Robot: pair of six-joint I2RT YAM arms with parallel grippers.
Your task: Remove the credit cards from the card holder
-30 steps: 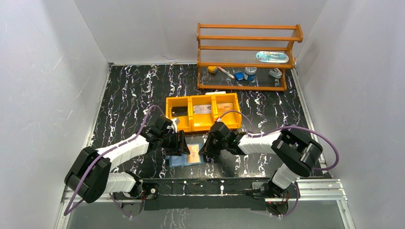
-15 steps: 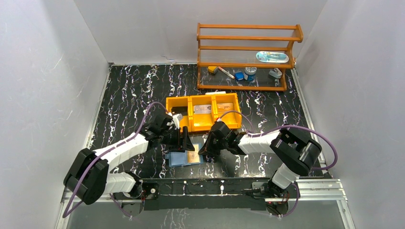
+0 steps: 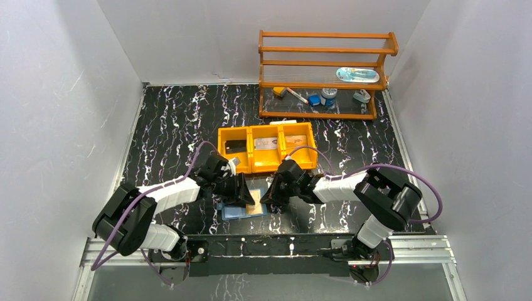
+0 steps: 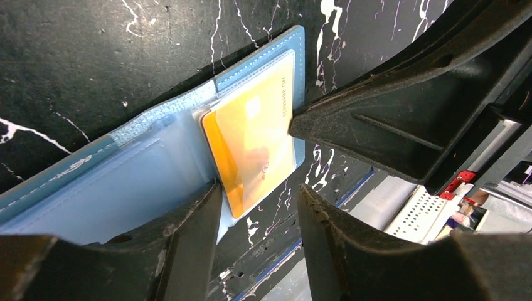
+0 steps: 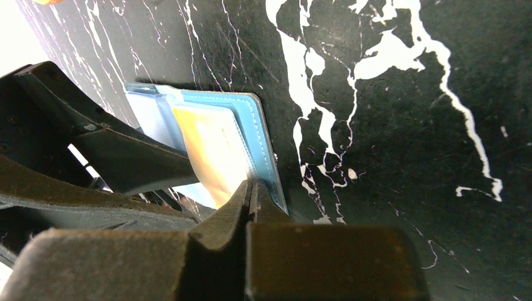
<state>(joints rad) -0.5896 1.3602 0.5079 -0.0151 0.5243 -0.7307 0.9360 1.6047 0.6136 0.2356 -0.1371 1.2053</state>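
Observation:
The blue card holder (image 3: 235, 211) lies open on the black table near the front edge. An orange credit card (image 3: 256, 202) sits in its right leaf. In the left wrist view the card holder (image 4: 125, 182) shows pale blue slots, with the orange card (image 4: 251, 141) partly out of its slot. My left gripper (image 4: 257, 210) is open, one finger on the card holder's left leaf beside the card, the other off its edge. My right gripper (image 5: 251, 188) is shut, its tips pressed on the card holder's (image 5: 260, 135) right rim next to the orange card (image 5: 210, 153).
An orange three-compartment tray (image 3: 251, 164) stands just behind the card holder, with a dark card (image 3: 235, 148) and a silvery card (image 3: 266, 144) in it. A wooden shelf rack (image 3: 323, 75) with small items stands at the back right. The metal front rail (image 3: 270, 248) is close below.
My left gripper has shifted a little right, closer to the orange card. The right gripper has stayed on the card holder's right rim.

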